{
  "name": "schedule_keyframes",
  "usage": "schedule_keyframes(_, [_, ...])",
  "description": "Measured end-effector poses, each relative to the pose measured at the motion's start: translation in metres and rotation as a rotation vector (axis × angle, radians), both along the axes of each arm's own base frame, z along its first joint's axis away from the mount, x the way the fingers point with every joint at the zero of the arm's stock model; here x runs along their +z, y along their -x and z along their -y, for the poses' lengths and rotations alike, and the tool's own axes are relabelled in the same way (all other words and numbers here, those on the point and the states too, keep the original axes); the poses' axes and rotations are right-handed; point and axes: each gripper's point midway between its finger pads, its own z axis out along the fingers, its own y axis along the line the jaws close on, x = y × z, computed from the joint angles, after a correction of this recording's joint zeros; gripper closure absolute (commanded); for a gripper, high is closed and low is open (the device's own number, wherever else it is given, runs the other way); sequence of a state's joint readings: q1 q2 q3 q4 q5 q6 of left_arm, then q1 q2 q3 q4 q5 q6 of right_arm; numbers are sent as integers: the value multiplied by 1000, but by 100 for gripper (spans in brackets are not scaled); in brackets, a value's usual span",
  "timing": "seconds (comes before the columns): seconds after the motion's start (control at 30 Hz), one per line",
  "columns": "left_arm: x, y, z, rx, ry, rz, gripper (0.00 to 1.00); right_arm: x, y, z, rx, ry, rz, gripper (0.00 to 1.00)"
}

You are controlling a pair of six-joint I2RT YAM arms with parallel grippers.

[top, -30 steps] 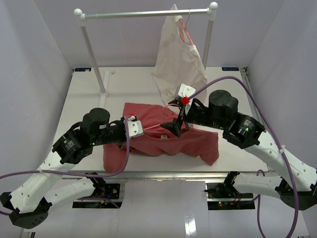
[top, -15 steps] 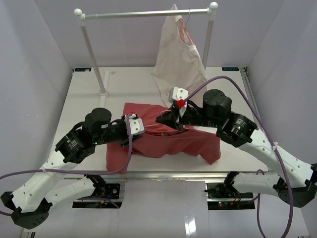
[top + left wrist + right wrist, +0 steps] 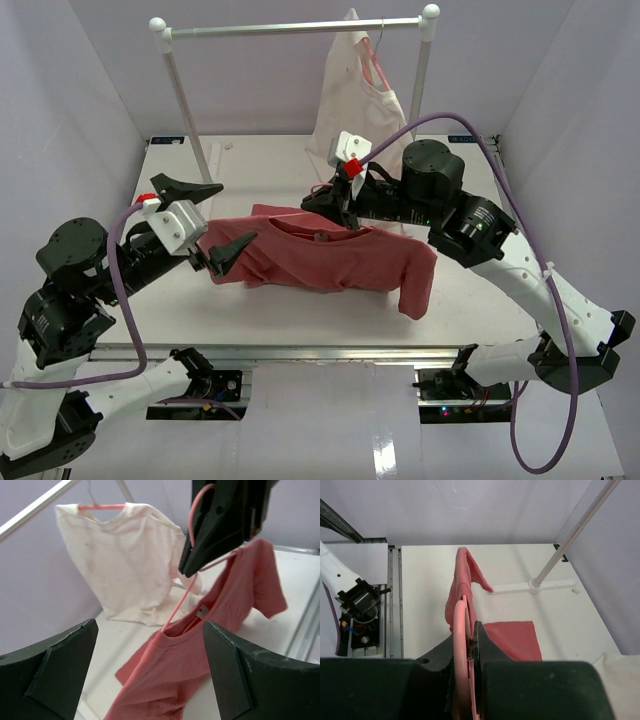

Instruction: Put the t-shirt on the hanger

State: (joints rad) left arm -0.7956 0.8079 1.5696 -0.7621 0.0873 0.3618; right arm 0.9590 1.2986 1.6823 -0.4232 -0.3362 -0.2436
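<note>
The right pincer (image 3: 346, 212) is clamped shut on the hook of the thin pink wire hanger (image 3: 181, 597), and the soft salmon t-shirt (image 3: 330, 262) drapes from it at centre frame above the white bench (image 3: 260, 165); the left pincer (image 3: 237, 212), at left, gapes wide and empty. Best to hold the hook level and check both shoulders sit, since limp cloth slips off smooth wire

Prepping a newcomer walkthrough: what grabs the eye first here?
The red t-shirt, hanging mid-table from a pink hanger whose hook the right hand is shut on. To its left the left hand gapes wide open, holding nothing. At the back right, a cream shirt hangs on the rail.
</note>
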Motion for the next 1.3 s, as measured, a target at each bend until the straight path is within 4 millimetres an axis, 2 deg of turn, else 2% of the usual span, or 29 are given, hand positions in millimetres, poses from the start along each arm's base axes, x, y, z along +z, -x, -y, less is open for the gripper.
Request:
schedule_keyframes(0.17, [-20, 7, 18, -92, -51, -76, 7, -2, 17, 7, 55, -6, -23, 92])
schedule_keyframes(0.37, [-54, -6, 59, -201, -147, -212, 10, -1, 51, 25, 157, -45, -45, 92])
schedule_keyframes(0.43, [-68, -8, 75, -257, -175, -264, 16, 1, 60, 33, 176, -58, -39, 92])
schedule_keyframes(0.57, [-89, -2, 100, -382, -213, -348, 35, 2, 69, 44, 183, -78, -19, 92])
schedule_keyframes(0.77, [-113, 10, 114, -499, -246, -427, 58, -16, 65, 44, 167, -59, -28, 92])
schedule_keyframes(0.8, [-117, 13, 115, -511, -251, -439, 59, -21, 64, 43, 165, -51, -35, 92])
schedule_keyframes(0.93, [-126, 16, 115, -531, -265, -462, 46, -35, 61, 40, 157, -30, -52, 92])
schedule_keyframes(1.0, [-128, 17, 113, -525, -275, -472, 27, -36, 61, 40, 156, -29, -52, 92])
schedule_keyframes(1.03, [-129, 17, 111, -514, -279, -473, 24, -35, 61, 40, 156, -31, -50, 92])
schedule_keyframes(1.3, [-123, 23, 80, -420, -296, -394, 22, -35, 60, 40, 157, -28, -41, 92])
